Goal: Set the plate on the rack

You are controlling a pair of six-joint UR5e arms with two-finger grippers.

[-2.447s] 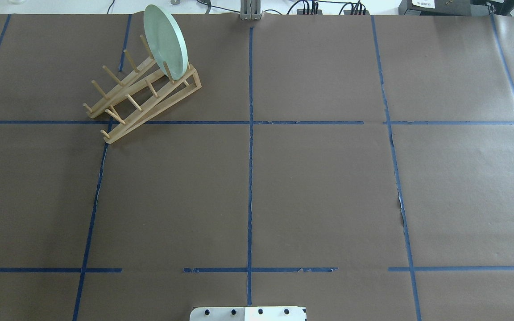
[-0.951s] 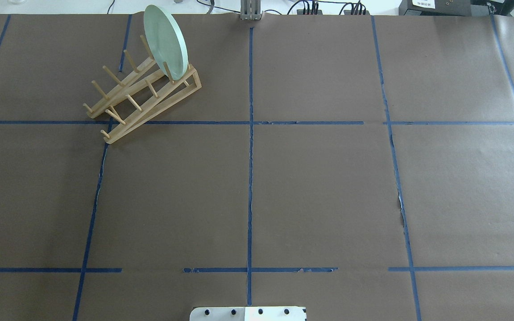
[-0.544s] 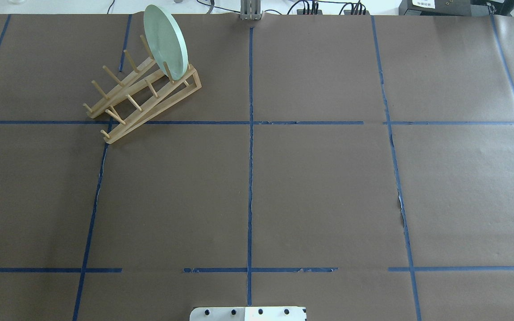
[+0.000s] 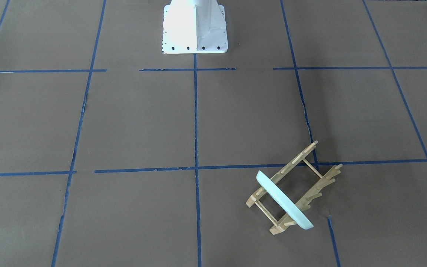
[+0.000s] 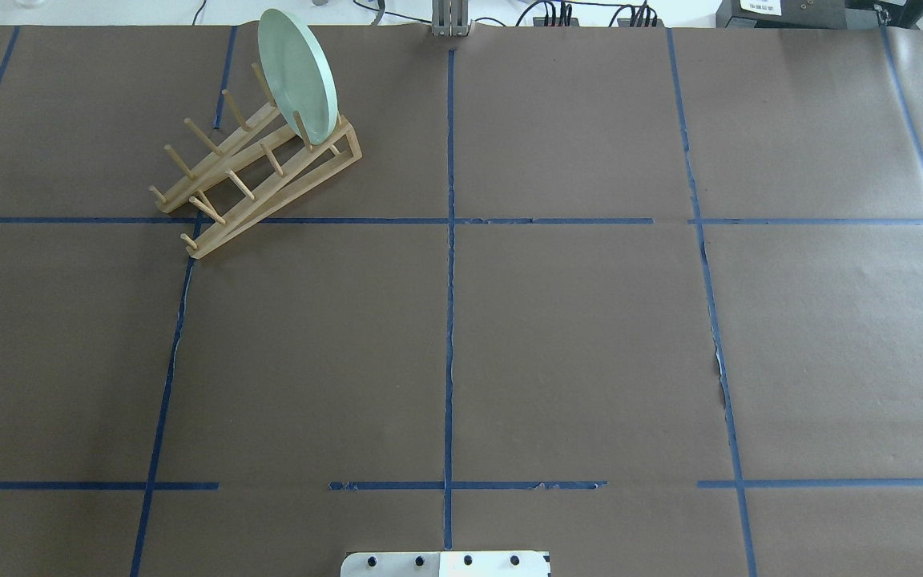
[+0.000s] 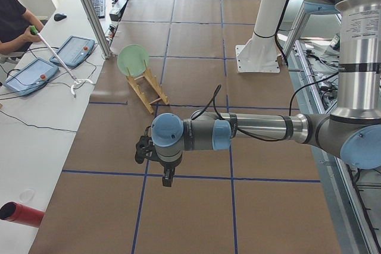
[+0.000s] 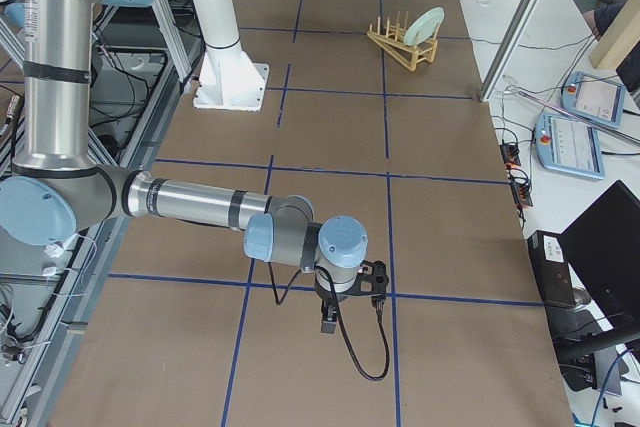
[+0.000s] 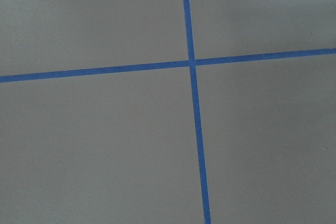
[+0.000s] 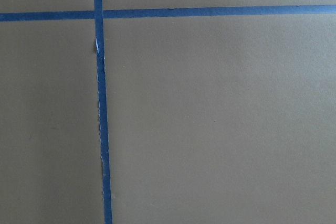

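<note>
The plate (image 5: 297, 74) is standing on edge between the rack's (image 5: 285, 181) end pegs while my left gripper (image 6: 168, 178) and right gripper (image 7: 328, 325) are hovering well apart from it, grip state impossible to tell.

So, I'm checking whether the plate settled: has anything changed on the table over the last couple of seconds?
Nothing visibly changed in the overhead view. The plate stands on edge between the pegs at the far end of the rack, exactly as before.
</note>
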